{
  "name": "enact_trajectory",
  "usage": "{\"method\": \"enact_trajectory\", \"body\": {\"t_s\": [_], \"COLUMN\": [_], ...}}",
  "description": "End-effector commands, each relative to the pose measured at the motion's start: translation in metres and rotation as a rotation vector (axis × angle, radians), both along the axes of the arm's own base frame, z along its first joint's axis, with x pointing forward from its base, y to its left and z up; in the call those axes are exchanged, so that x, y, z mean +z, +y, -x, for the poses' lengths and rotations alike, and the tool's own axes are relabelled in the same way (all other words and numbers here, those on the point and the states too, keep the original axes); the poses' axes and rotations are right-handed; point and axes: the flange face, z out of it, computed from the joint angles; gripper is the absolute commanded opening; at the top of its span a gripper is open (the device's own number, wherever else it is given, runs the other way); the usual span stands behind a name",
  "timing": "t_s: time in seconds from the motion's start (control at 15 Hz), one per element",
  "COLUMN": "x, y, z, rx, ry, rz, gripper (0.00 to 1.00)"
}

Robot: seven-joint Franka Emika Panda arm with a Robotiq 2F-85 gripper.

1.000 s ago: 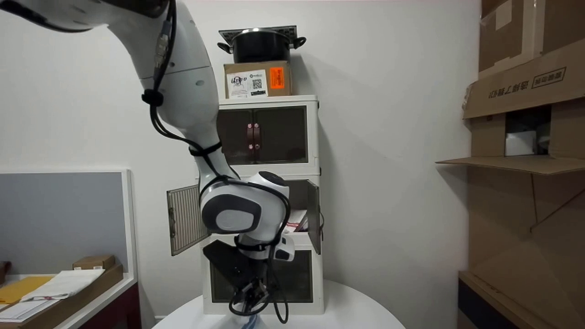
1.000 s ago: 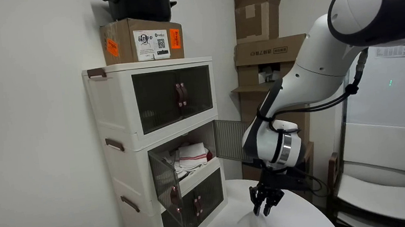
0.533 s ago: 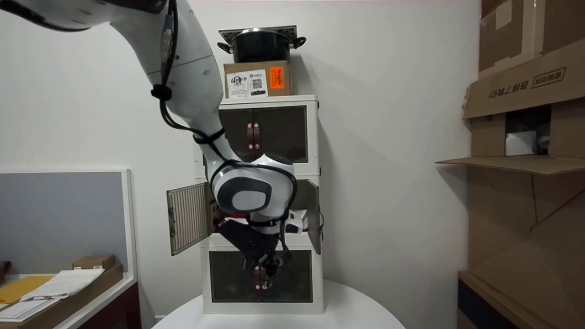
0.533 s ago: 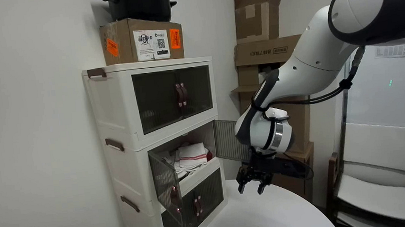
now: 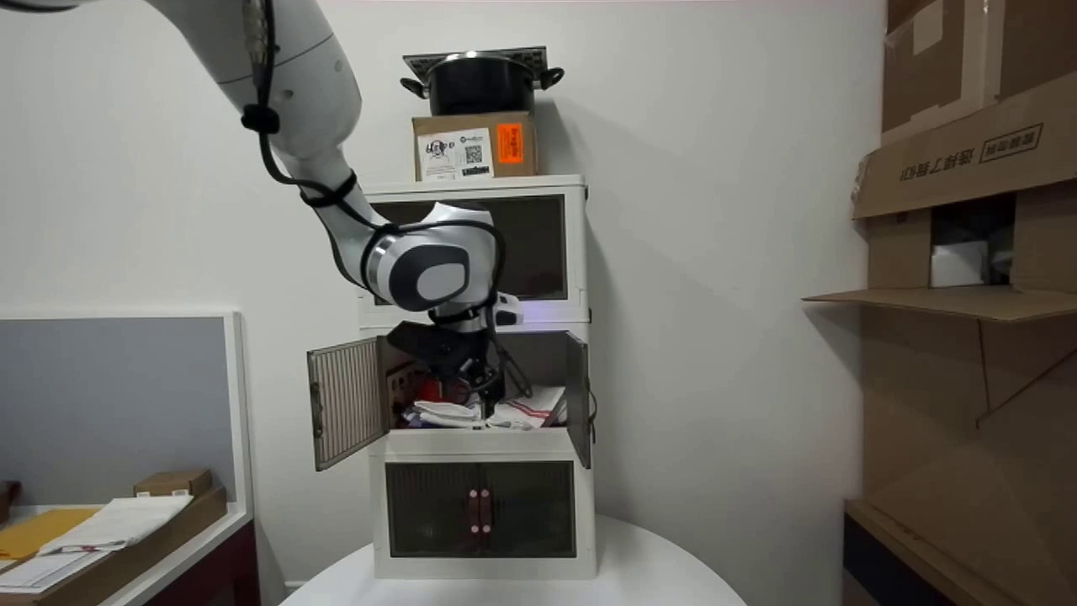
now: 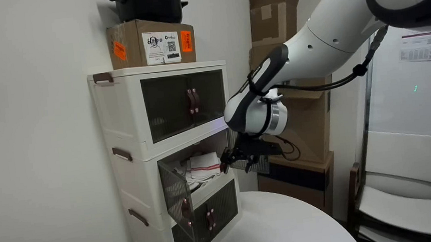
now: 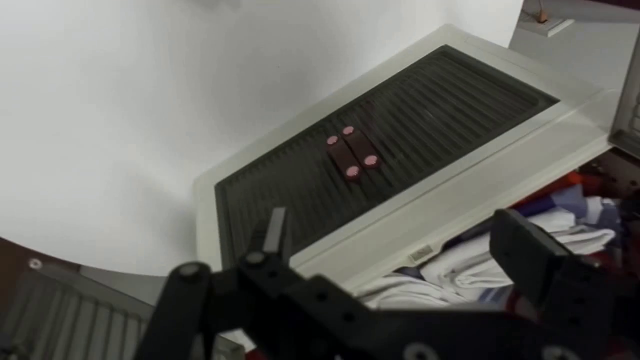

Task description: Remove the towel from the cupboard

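"Gripper (image 6: 236, 169) is now higher than half a second ago, and nearer to the cupboard (image 6: 137, 181)?"

"Yes, and its fingers (image 7: 520, 245) stand wide apart."

"Where are the towels (image 6: 203, 161)?"

"Folded in the middle compartment (image 6: 213, 188), near the fingers; in the wrist view they appear between them, partly behind one."

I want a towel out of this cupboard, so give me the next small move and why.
Probably ease the gripper inward, toward the folded towels inside: it hangs, jaws apart, by the middle opening of the cupboard, and both doors there stand open.
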Motion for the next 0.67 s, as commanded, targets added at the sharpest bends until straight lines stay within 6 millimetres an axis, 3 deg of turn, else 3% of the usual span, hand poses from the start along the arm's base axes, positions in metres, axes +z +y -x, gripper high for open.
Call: {"method": "enact_trajectory", "body": {"t_s": [0.0,0.13,0.2,0.6], "x": [0.031,0.041,0.029,0.037], "y": [0.031,0.043,0.040,0.043], "z": [-0.004,-0.002,-0.003,-0.002], "rx": [0.066,0.106,0.093,0.105], "ry": [0.033,0.069,0.037,0.055], "rz": [0.073,0.116,0.081,0.101], "gripper": [1.00,1.00,1.00,1.00]}}
